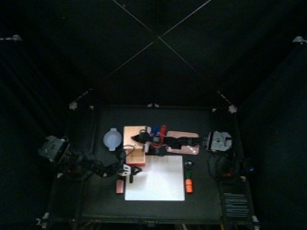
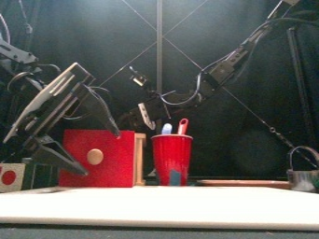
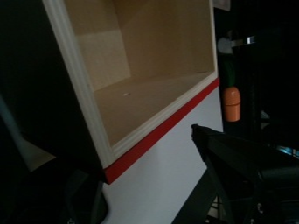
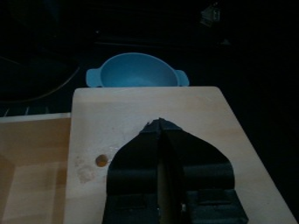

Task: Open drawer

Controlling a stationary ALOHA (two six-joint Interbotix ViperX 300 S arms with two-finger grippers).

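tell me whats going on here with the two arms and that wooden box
The drawer stands pulled out, its pale inside empty, a red edge along its front. The left gripper hangs open just in front of the red front panel, gripping nothing. The right gripper rests shut on the box's wooden top, steadying it, with a blue bowl beyond. A red cup holding utensils stands beside the box.

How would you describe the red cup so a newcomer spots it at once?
Look beyond the white sheet at the table's front to the red-fronted drawer with a pale knob. The red cup stands right of it in the front view: round, with blue and red tips poking out.
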